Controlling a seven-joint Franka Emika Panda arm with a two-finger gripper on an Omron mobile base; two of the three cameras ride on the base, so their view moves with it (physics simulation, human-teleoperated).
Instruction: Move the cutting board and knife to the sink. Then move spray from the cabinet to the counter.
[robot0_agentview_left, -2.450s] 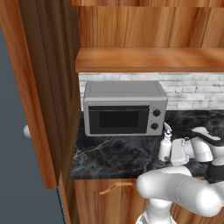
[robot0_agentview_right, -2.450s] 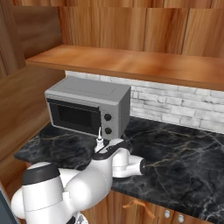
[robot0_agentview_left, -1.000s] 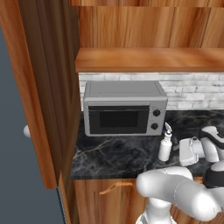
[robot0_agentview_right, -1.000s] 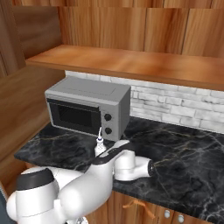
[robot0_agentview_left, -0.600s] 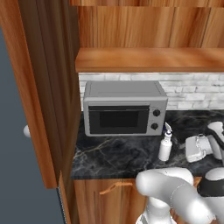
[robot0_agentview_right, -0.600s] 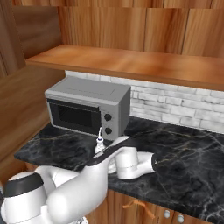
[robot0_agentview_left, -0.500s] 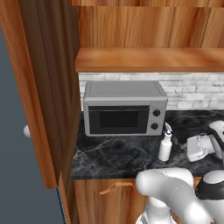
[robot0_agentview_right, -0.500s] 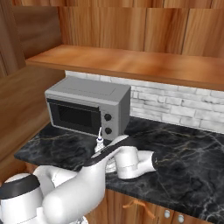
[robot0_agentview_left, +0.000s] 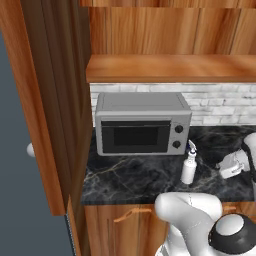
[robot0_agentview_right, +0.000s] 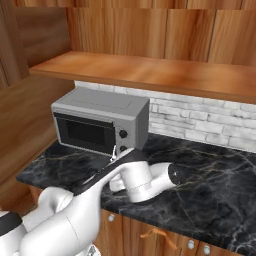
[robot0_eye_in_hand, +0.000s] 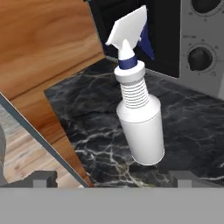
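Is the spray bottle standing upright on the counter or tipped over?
Upright: the spray bottle stands on its base on the counter, nozzle on top, beside the microwave.

A grey microwave with a dark glass door and two knobs at its right stands against a pale brick backsplash. At far left a tall wooden side panel rises beside a flat blue-grey wall. Curved handles mark the lower cupboards.

The spray, a small white bottle with a ribbed neck and blue-collared trigger nozzle, stood upright on the black veined counter, ungripped. It sat toward four o'clock of the left base view's centre, under the brown cabinet shelf.
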